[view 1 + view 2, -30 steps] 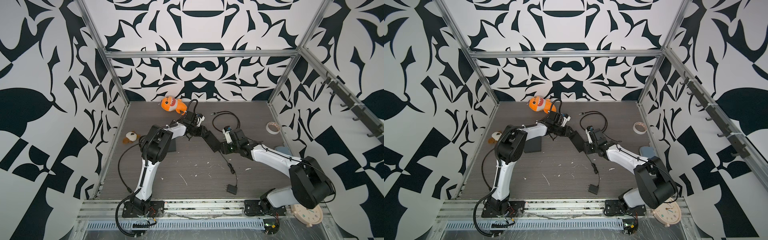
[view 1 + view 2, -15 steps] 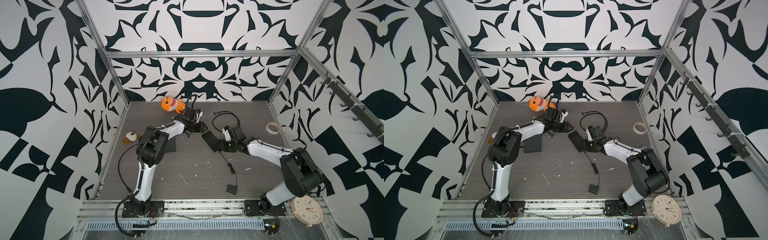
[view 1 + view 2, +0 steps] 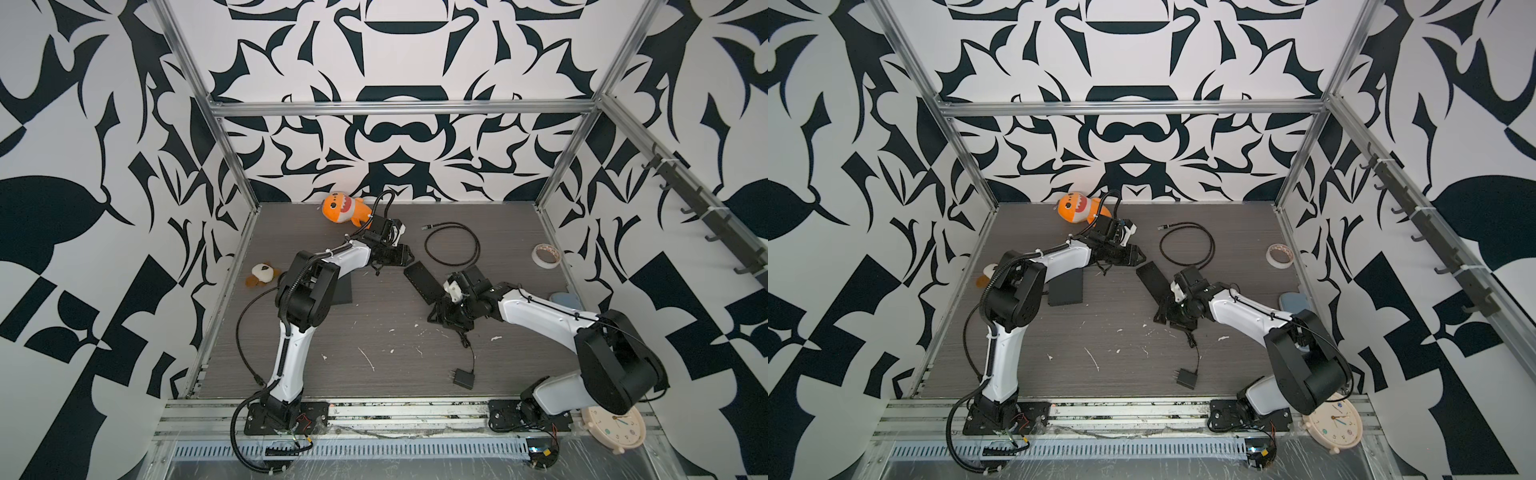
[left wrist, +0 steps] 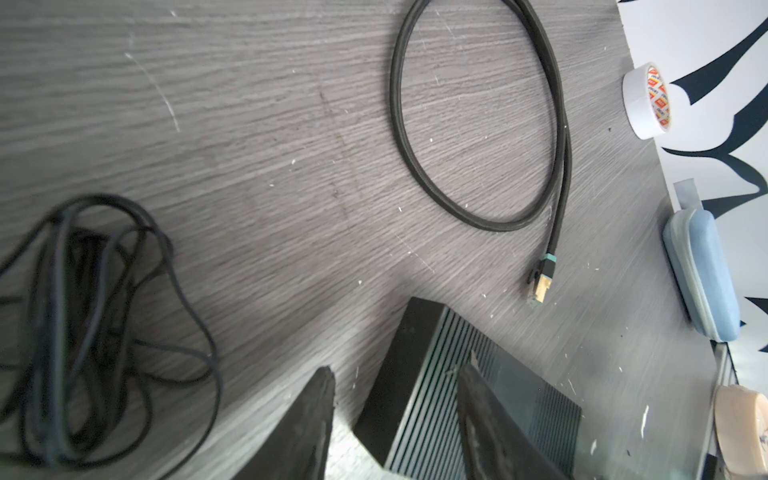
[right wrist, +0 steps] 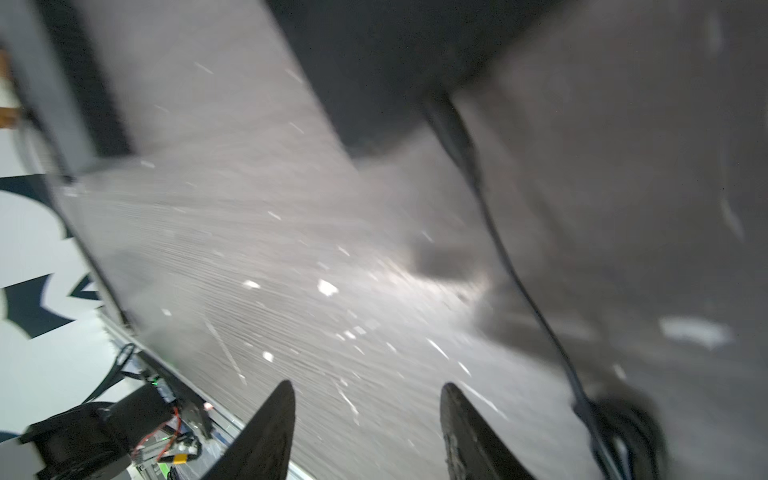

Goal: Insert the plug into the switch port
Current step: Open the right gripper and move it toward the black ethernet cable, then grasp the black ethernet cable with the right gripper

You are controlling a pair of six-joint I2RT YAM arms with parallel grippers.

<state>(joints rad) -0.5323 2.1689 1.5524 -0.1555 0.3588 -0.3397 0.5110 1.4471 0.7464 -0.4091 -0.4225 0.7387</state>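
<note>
The black ribbed switch (image 3: pixel 423 281) lies slantwise mid-table in both top views. My left gripper (image 3: pixel 406 259) hovers open over its far corner; in the left wrist view that corner (image 4: pixel 419 374) shows between and below the fingers of the left gripper (image 4: pixel 397 370). My right gripper (image 3: pixel 441 318) stands open just in front of the switch's near end, with only table between the tips of the right gripper (image 5: pixel 366 385). The plug (image 5: pixel 451 124) of a thin black cord (image 5: pixel 511 266) meets the switch (image 5: pixel 374 62); blur hides how deep it sits.
The cord ends in a black adapter (image 3: pixel 462 378) near the front. An Ethernet cable (image 3: pixel 453 245) loops behind the switch, its gold plug (image 4: pixel 540 282) by the corner. Orange plush (image 3: pixel 345 210), small plush (image 3: pixel 262 274), black pad (image 3: pixel 336 289), tape roll (image 3: pixel 546 255), blue case (image 3: pixel 565 299).
My right gripper has drawn back from the switch toward the table's front. My left gripper has barely moved and still hovers over the switch's far corner. The switch has stayed put.
</note>
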